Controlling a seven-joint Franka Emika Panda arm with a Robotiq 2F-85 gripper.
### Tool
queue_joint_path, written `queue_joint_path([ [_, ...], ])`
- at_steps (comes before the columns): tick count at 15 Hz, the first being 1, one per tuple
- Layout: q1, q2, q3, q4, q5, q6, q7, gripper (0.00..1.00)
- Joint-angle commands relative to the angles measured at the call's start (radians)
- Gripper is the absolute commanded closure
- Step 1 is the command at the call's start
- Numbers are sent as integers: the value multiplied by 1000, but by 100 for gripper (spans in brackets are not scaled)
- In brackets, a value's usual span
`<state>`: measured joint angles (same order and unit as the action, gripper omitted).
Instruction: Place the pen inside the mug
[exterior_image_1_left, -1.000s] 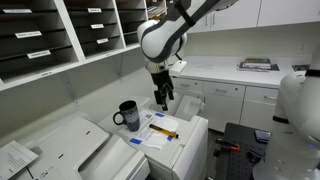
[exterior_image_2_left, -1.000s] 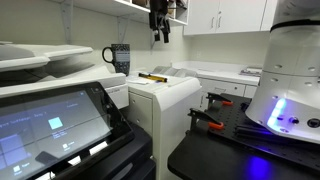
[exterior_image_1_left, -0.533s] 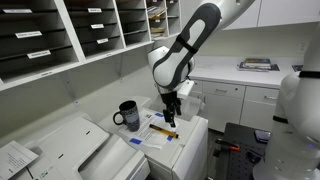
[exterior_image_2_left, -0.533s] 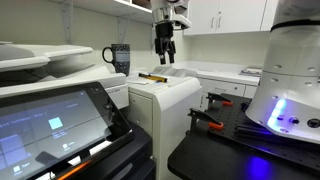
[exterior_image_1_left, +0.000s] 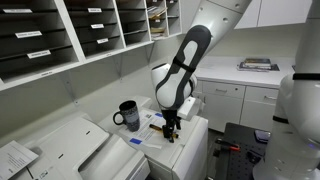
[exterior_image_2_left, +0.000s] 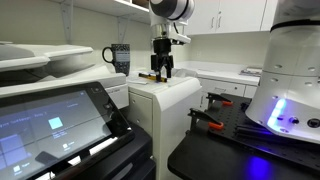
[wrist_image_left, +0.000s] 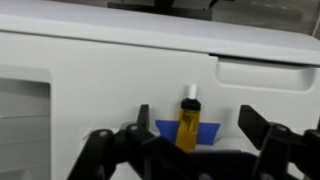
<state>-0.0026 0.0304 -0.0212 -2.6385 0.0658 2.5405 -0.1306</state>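
1. Wrist view: your gripper (wrist_image_left: 194, 125) hangs low over the white machine top (wrist_image_left: 100, 60). Its dark fingers (wrist_image_left: 252, 122) are spread wide, one on each side of the pen (wrist_image_left: 189, 128), and touch nothing.
2. The pen is a yellow-orange stick with a dark cap. It lies flat on a blue tape patch (wrist_image_left: 209, 130), with its cap pointing away from the camera.
3. A panel seam runs across the top beyond the cap. Bare white surface lies open to both sides of the fingers.
4. In both exterior views the mug (exterior_image_1_left: 127, 115) (exterior_image_2_left: 118, 58) stands upright on the same top. It is apart from the gripper (exterior_image_1_left: 170, 128) (exterior_image_2_left: 161, 72), with part of the pen between them.
5. In an exterior view the pen (exterior_image_2_left: 149, 75) shows as a thin line just beside the fingertips, on the mug side and close to the top's near edge. Below that edge the cabinet face drops straight down.
6. The wrist camera does not show the mug. Neither exterior view shows clearly how the fingers stand around the pen.
7. White labels (exterior_image_1_left: 34, 34) front the dark shelf trays above, but their print is too small to read.
8. The mug carries a pale mark that cannot be read.
9. A lit touchscreen (exterior_image_2_left: 50, 122) shows icons in an exterior view, and none of its text can be read.
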Motion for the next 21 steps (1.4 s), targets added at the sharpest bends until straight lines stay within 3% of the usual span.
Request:
queue_joint_path([
  [1,6,27,17,15,5,69,72,35],
  [5,6,27,8,24,-86,110,155,65],
  [10,-2,21,5,52,-95,22,166,100],
  [12,-5,3,8,72,-57,-66,145,95],
  [16,-17,-71,-1,167,133,-437,56,95],
  [21,-48,-123,-56,285,311,-728,111,95],
])
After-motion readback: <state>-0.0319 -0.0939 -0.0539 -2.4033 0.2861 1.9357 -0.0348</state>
